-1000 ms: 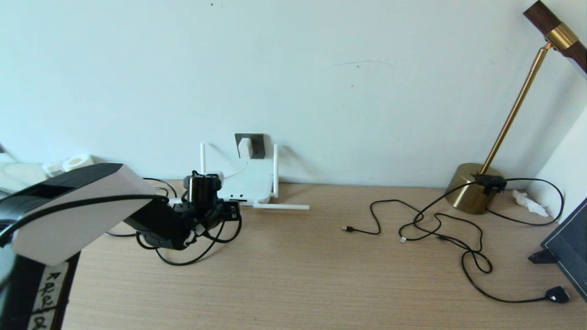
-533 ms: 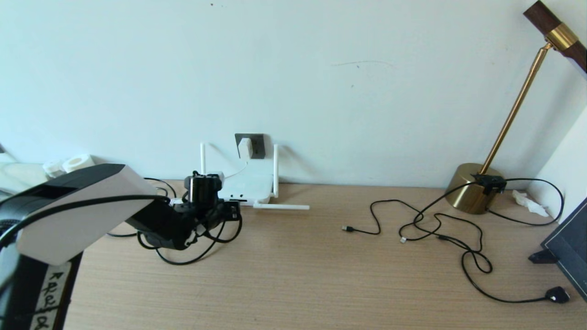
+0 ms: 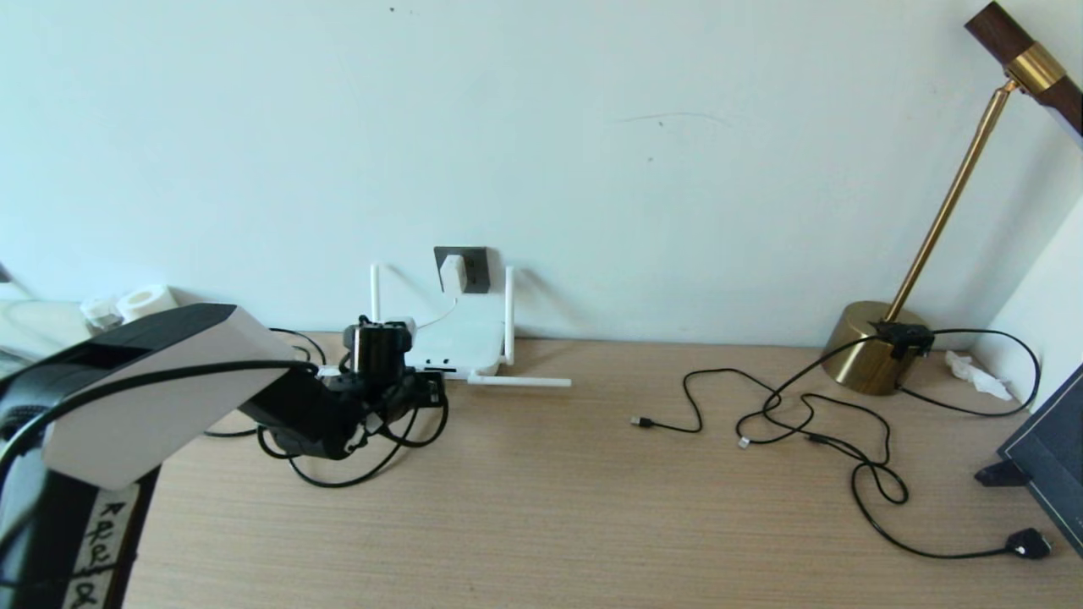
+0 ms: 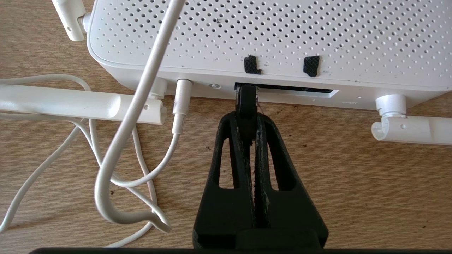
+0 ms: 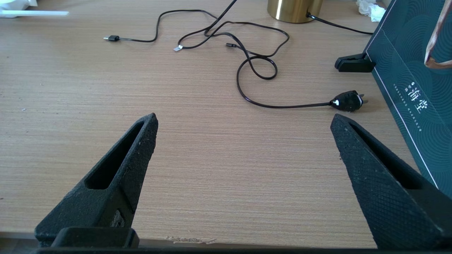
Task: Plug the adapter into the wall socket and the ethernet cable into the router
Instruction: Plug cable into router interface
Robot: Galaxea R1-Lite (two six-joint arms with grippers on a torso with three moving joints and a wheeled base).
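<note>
The white router [image 3: 457, 340] lies against the wall under the dark grey wall socket [image 3: 472, 269], and the white adapter [image 3: 452, 272] sits in that socket. My left gripper [image 3: 429, 391] is at the router's near edge. In the left wrist view this left gripper [image 4: 247, 121] is shut on the black boot of the ethernet cable [image 4: 246, 102], whose tip is in the leftmost dark port of the router [image 4: 268, 35]. The cable's black loops [image 3: 338, 487] trail on the table below the arm. My right gripper [image 5: 243, 120] hangs open over bare table, out of the head view.
A fallen antenna [image 3: 518, 381] lies right of the router. White cord [image 4: 123, 148] coils beside the ports. Thin black cords [image 3: 804, 414], a flat black plug [image 3: 1028, 543], a brass lamp base [image 3: 876, 347] and a dark box [image 3: 1049, 448] occupy the right.
My left arm has edged slightly forward towards the router, still holding the cable end. Nothing else has moved.
</note>
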